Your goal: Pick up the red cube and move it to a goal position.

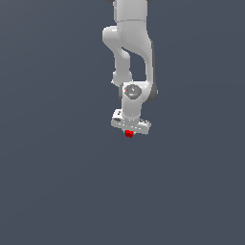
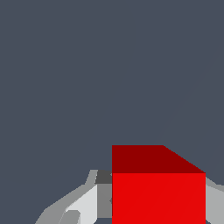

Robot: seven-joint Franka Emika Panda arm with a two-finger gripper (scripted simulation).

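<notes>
Red cube (image 2: 158, 192) between end effector (image 1: 129, 132) fingers (image 2: 85, 205); arm (image 1: 131, 52) exterior-only.

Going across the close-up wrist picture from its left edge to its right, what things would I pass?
Pale grey tool finger → bright-red cube → the other grey tool finger, all against plain dark grey-blue background.
</notes>
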